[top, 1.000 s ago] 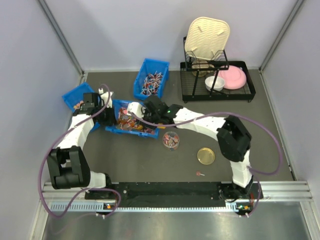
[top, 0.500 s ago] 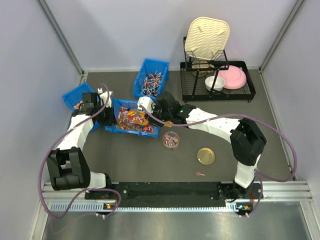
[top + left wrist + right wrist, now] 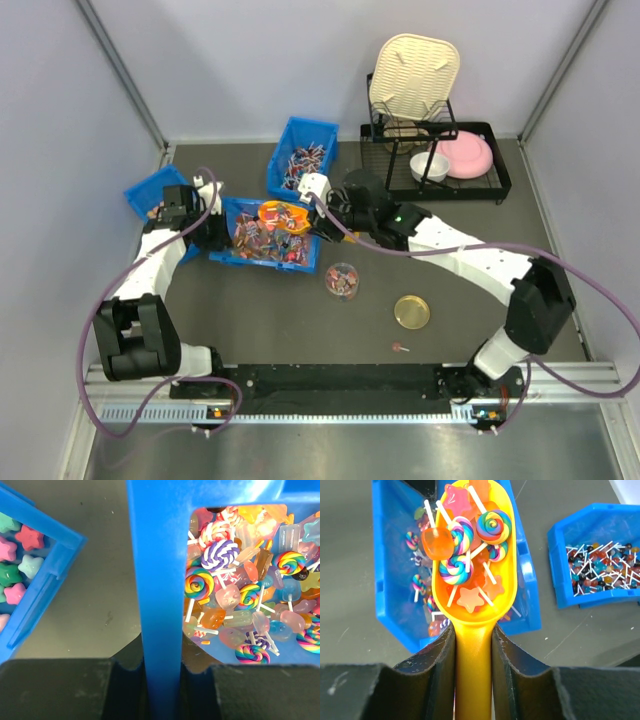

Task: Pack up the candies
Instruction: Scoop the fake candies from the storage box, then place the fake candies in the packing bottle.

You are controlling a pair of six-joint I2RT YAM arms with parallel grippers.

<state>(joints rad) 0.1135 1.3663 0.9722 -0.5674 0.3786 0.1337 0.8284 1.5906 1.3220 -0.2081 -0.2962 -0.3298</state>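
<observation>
The candies [image 3: 262,237] are small mixed-colour lollipops and jelly sweets lying in the middle blue bin [image 3: 222,259]. My right gripper [image 3: 318,207] is shut on the handle of a yellow scoop [image 3: 283,213]. The scoop [image 3: 472,555] is heaped with candies [image 3: 465,540] and held above the bin's [image 3: 382,580] far right part. My left gripper [image 3: 207,227] is shut on the bin's left wall [image 3: 160,580], with candies [image 3: 235,600] just inside it. A small clear jar [image 3: 342,280] partly filled with candies stands in front of the bin.
A gold lid [image 3: 411,311] lies right of the jar, and one loose sweet [image 3: 400,348] lies nearer the front. A blue bin of stick sweets [image 3: 302,160] stands behind. A blue bin of star sweets [image 3: 152,197] is at the left. A black dish rack [image 3: 435,165] is at the back right.
My right gripper has drawn the scoop rightwards through the bin and raised it, now loaded with candies. The left gripper has kept its hold on the bin wall.
</observation>
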